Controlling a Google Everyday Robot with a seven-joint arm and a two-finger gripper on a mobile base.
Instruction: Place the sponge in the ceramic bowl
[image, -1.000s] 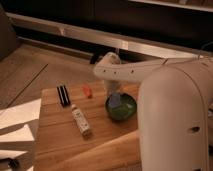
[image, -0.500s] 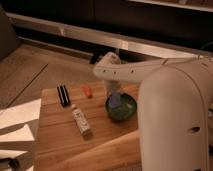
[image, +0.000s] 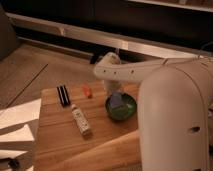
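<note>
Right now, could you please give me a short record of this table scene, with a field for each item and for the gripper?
gripper: at the end of the white arm, directly above the bowl
sponge: blue-grey, inside the bowl's rim just under the gripper; held or released, cannot tell
bowl: green, upright on the wooden table
bottle: white-beige, lying flat, left of the bowl
orange item: small, between the bowl and the black object
black object: near the table's far left corner

The hand (image: 114, 90) hangs directly above the ceramic bowl (image: 127, 115) on the table (image: 55, 145). The sponge (image: 117, 102) shows within the bowl's outline, just below the hand. A pale bottle (image: 81, 120) lies left of the bowl.
</note>
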